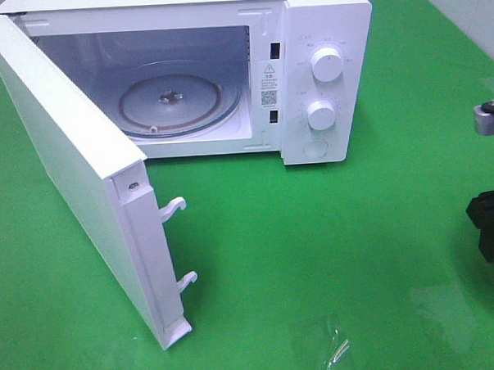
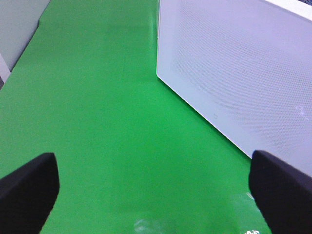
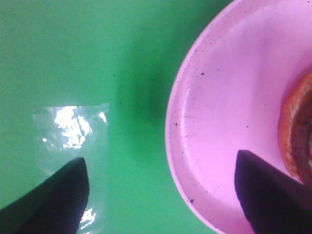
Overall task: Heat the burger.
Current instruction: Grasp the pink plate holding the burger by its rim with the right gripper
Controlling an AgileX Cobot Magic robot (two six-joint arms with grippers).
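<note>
Exterior high: we find the microwave door swung wide and the turntable bare, evidently readied for loading; the frame label is illegible. Left wrist: left claw released, empty, over the desk beside the door. Right wrist: right claw released, straddling the pink plate rim; the burger lies on it

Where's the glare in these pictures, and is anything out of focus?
Exterior high: sharp, with glints on the clear plastic sheet. Left wrist: the left gripper shows blurred dark fingers, and the microwave door is washed pale. Right wrist: strong glare on that sheet; the right gripper and the burger look soft.
</note>
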